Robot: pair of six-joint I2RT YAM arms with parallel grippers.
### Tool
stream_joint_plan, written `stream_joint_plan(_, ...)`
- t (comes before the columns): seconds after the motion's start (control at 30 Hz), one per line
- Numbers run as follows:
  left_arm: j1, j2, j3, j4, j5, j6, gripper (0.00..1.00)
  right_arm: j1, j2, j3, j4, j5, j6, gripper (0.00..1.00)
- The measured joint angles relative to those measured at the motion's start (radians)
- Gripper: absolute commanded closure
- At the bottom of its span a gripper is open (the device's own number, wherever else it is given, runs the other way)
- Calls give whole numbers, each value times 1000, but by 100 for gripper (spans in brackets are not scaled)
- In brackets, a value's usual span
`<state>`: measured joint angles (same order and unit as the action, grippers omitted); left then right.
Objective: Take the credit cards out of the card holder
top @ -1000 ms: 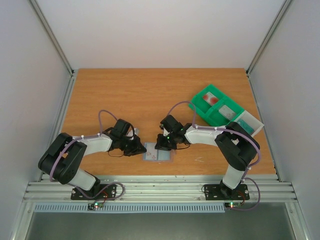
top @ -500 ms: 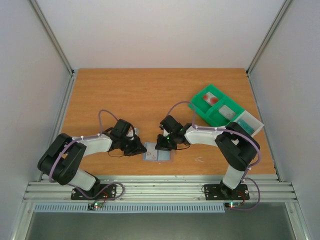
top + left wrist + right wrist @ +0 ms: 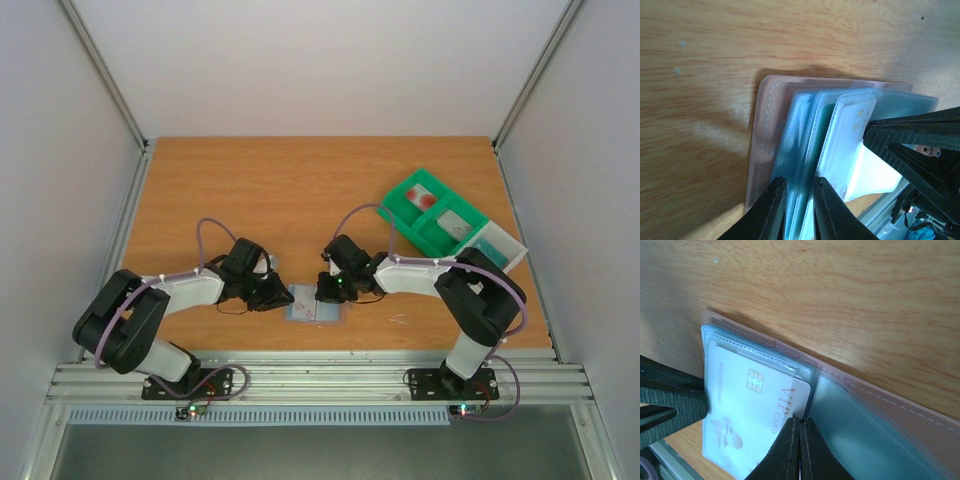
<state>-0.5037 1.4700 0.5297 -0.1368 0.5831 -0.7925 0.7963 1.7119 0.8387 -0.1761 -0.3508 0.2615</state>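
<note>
- Top view: the tan-brown bifold card holder lies spread open on the wooden table. It sits between the left gripper and the right gripper, and both seem to touch it. If either arm rises now, the whole holder may rise with it.
- Left wrist: the left fingers are almost closed and clamp only the edges of the clear sleeves. This hold looks thin, so a pull may draw the holder out.
- Right wrist: the jaws are fully closed and seem to pinch the edge of the white chip card, just ahead of the tips and still mostly inside its sleeve. The bite is small, so the card may slip free or drag the sleeve along.
</note>
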Motion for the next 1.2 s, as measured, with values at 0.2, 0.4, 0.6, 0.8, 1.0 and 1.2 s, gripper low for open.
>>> stream_joint_plan(0.2,-2,-9,1,-12,-18,0,87,-7,-26,-1,-45,31,-13,95)
stream_joint_plan(0.4,-2,-9,0,-30,-38,-3,90,-10,-75,-12,-56,22,8,88)
stream_joint_plan(0.6,-2,-9,0,-34,-43,-3,93,-11,-64,-26,-33,-6,37,85)
stream_joint_plan(0.8,-3,-14,0,-40,-51,-4,92,-11,-34,-36,6,-25,51,85)
stream_joint_plan(1.0,-29,-78,2,-112,-93,8,83,-11,-15,-36,37,-50,52,85)
stream_joint_plan(1.2,-44,-153,42,-170,-104,21,78,-11,-6,-36,55,-63,52,86)
